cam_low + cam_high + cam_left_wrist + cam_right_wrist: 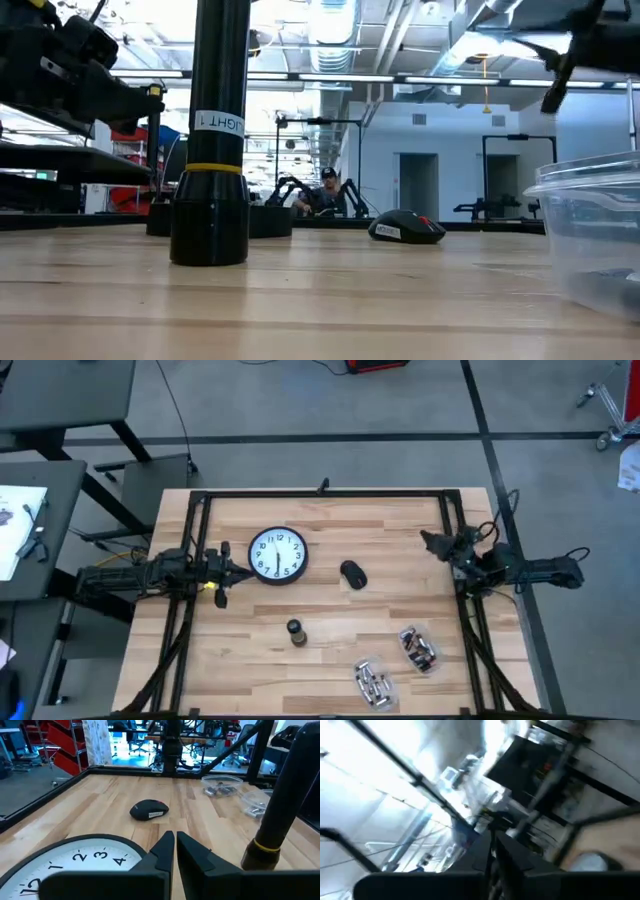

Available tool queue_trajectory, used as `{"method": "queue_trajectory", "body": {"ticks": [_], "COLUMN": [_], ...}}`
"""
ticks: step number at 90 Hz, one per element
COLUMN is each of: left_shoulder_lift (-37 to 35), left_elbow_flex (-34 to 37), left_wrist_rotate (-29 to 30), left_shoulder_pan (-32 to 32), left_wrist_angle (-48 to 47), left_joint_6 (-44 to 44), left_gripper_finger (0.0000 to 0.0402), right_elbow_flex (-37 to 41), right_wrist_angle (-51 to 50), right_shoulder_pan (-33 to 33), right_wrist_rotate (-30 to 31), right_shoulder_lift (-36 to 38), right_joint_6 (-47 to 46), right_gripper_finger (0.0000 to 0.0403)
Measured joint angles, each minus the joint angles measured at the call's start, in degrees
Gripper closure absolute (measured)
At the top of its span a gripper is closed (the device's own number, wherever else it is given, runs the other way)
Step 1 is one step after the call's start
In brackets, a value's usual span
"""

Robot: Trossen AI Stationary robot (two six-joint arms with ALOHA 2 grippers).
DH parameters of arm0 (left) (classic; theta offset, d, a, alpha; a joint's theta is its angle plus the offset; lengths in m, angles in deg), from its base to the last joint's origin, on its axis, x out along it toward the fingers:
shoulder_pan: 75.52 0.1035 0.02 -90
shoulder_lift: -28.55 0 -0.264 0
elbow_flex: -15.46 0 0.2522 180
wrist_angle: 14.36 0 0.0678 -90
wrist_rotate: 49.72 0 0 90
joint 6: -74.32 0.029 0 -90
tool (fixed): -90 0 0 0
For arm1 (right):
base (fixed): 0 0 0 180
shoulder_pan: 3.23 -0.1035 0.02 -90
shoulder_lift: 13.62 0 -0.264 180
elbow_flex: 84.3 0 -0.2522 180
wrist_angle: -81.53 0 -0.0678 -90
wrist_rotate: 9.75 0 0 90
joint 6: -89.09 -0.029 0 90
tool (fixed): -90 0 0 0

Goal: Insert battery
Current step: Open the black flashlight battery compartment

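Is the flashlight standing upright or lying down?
Upright. The flashlight stands on its wide end on the table in the low view, and the high view shows only its round top.

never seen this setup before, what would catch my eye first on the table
The white wall clock lies face up on the table's left half, right beside the left gripper, whose fingers look nearly shut. A black flashlight stands upright near the front centre, with a black mouse behind it to the right. Two clear tubs of batteries sit front right, while the right gripper moves at the right edge.
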Motion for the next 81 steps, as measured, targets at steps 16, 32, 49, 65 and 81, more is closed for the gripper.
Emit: {"method": "queue_trajectory", "body": {"ticks": [16, 32, 49, 65, 81], "left_shoulder_lift": [0.0, 0.0, 0.0, 0.0, 0.0], "left_elbow_flex": [0.01, 0.02, 0.02, 0.0, -0.19], "left_wrist_rotate": [0.02, 0.04, 0.1, 0.36, 0.61], "left_shoulder_pan": [0.0, 0.0, 0.0, 0.0, 0.0], "left_wrist_angle": [0.02, 0.02, 0.05, 0.3, 2.84], "left_joint_6": [-2.51, -4.73, -6.15, -6.15, -6.15], "left_gripper_finger": [0.0402, 0.0402, 0.0402, 0.0402, 0.0402], "right_elbow_flex": [-10.33, -22.49, -33.33, -34.24, -32.33], "right_wrist_angle": [-2.22, -15.45, -32.51, -44.87, -39.91], "right_shoulder_pan": [0.82, 1.4, 0.79, -4.05, -10.95], "right_wrist_rotate": [-6.91, -7.54, -8.02, -10.54, -10.19], "right_shoulder_lift": [-9.97, -17.44, -24.55, -33.5, -47.4], "right_joint_6": [9.84, 25.41, 39.74, 32.72, 28.68], "right_gripper_finger": [0.0266, 0.0137, 0.0063, 0.0064, 0.008]}}
